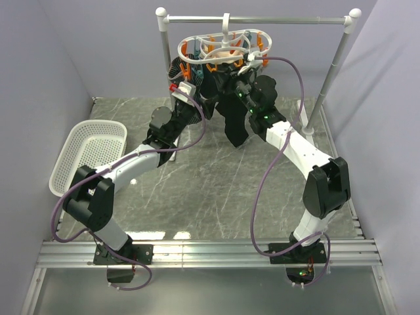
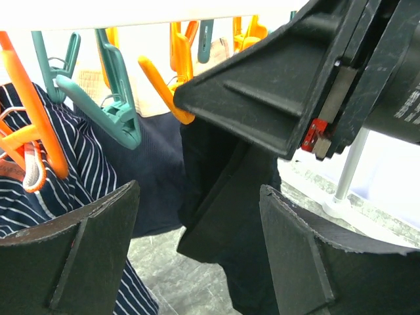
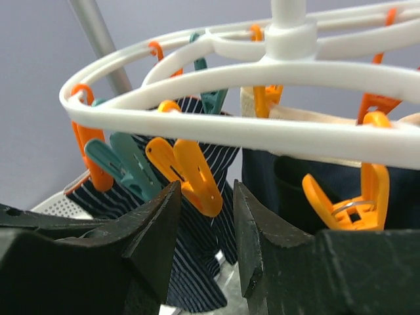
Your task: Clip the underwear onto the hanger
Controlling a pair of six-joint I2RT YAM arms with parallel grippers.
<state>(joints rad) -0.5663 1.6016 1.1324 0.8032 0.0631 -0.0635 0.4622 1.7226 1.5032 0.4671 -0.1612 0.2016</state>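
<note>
Under the hanger, upper centre, our left gripper hangs released by the underwear; right gripper straddles 1 orange peg, grasp unclear; we should pinch it wide first.

Enclosure and bench, seen from above.
Plain pale lavender-grey walls close off the back and both sides. The table top is grey with white marble veining; it shows soft bright reflections near its front edge. A silver metal rail stand with white ball ends spans the back, with its right post slanting down to a white foot. A white mesh basket lies tilted at the left edge. Aluminium rails run along the near edge. The light is even and diffuse.
</note>
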